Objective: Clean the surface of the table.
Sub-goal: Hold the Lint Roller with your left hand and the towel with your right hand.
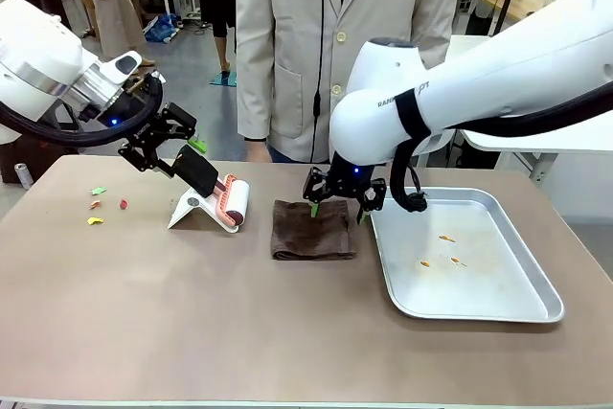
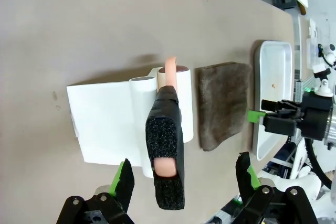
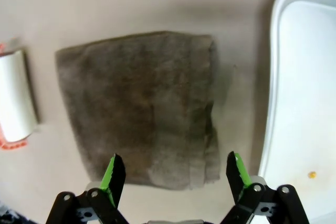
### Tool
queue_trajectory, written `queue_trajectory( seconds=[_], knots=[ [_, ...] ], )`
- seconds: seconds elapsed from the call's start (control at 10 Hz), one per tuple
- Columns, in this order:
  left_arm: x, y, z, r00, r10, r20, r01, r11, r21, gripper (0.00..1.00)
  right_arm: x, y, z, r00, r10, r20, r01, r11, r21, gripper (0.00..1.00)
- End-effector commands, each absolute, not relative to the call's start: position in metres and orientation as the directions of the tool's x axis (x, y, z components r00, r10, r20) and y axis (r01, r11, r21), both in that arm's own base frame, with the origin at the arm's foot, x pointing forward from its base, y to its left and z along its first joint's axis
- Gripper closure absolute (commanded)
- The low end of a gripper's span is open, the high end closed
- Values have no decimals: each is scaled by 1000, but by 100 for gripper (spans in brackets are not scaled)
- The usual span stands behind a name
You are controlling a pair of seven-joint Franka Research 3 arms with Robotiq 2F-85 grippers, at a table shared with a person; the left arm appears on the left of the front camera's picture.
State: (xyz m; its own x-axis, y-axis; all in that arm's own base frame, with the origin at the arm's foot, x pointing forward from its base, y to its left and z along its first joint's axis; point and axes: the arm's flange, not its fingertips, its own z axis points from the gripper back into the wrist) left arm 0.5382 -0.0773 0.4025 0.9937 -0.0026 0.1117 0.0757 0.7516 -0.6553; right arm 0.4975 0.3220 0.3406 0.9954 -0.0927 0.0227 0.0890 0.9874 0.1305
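The taupe-brown table (image 1: 192, 323) carries a few small coloured scraps (image 1: 96, 206) at its far left. A folded brown cloth (image 1: 313, 229) lies mid-table. My right gripper (image 1: 337, 206) hovers open just over the cloth's far edge; in the right wrist view its jaws (image 3: 174, 174) straddle the cloth (image 3: 142, 103) without touching it. A lint roller (image 1: 233, 203) leans on a white stand (image 1: 192, 208). My left gripper (image 1: 170, 153) is open, with the roller's black handle (image 2: 165, 150) between its fingers (image 2: 123, 182) and not gripped.
A shiny metal tray (image 1: 498, 308) sits at the right with a few orange crumbs (image 1: 447, 238) in it, close beside the cloth. A person in a pale coat (image 1: 287, 45) stands at the far edge. The near edge of the table is bare.
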Motion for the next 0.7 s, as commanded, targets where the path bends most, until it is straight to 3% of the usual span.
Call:
queue_trajectory(
  seconds=[0.0, 0.6],
  knots=[
    [541, -77, 405, 994, -29, 108, 94, 751, -654, 0, 515, 335, 332, 991, -128, 44, 124, 989, 79, 0],
    [544, -79, 396, 995, -56, 81, 94, 774, -626, 0, 526, 333, 319, 989, -139, 52, 135, 987, 84, 0]
  ],
)
